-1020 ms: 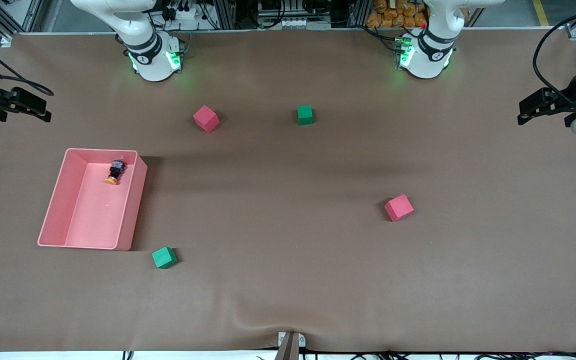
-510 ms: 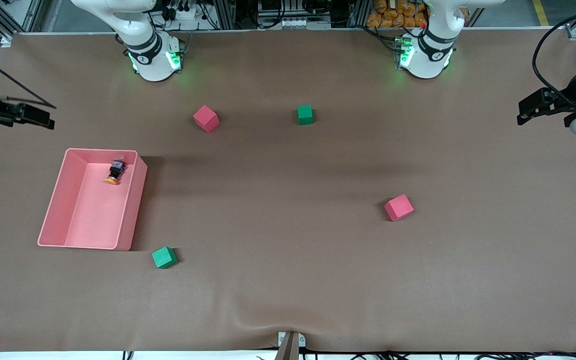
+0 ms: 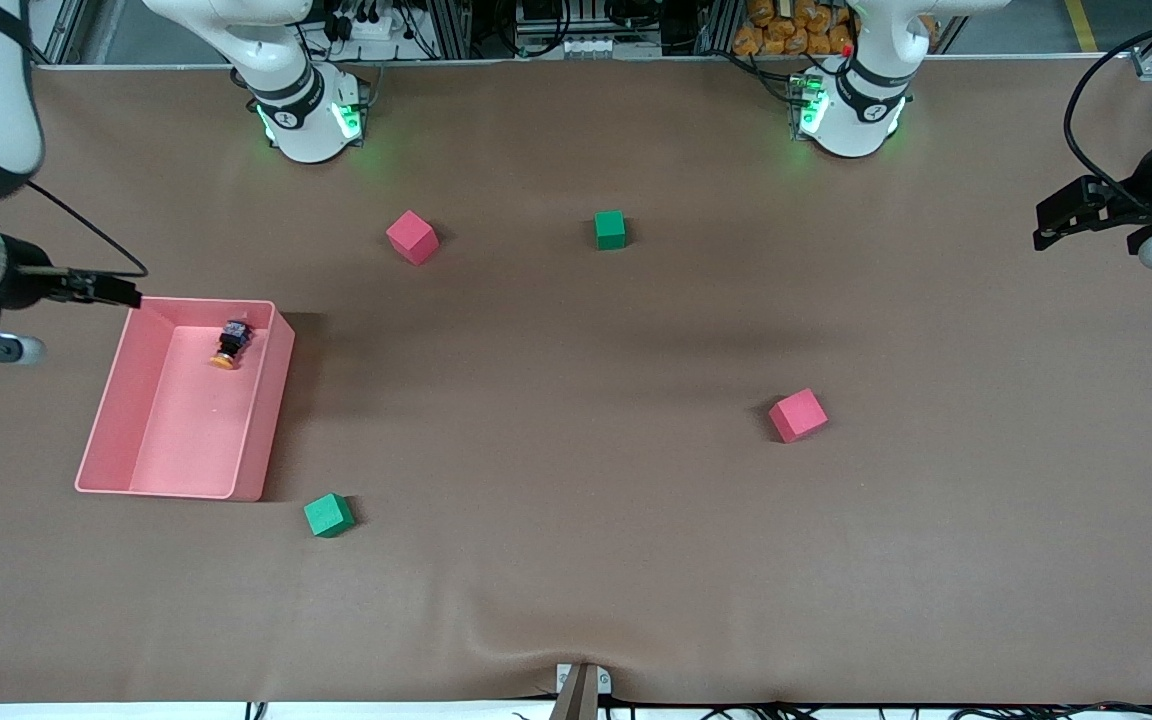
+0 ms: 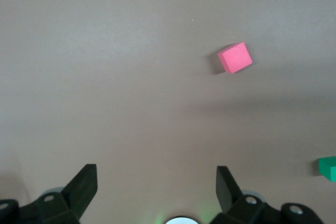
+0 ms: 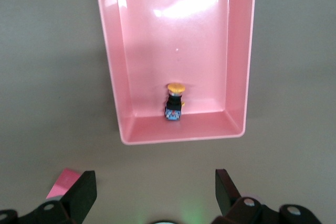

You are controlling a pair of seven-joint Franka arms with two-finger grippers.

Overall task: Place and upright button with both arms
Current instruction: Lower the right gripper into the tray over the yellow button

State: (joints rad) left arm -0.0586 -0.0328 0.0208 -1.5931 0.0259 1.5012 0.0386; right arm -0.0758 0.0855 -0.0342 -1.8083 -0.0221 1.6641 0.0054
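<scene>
The button (image 5: 174, 101) is seen lying on its side in the pink tray (image 3: 108, 392), near the wall closest to the robot bases, orange cap pointing toward the front camera. The right gripper (image 5: 152, 195) hangs over the worktop (image 3: 576, 560) just beside that wall, jaws spread, nothing held. The left gripper (image 4: 155, 190) waits over bare worktop near a pink cube (image 4: 234, 57), jaws spread. A descent centred over the black body is advised, jaws placed across it, clear of the tray wall
</scene>
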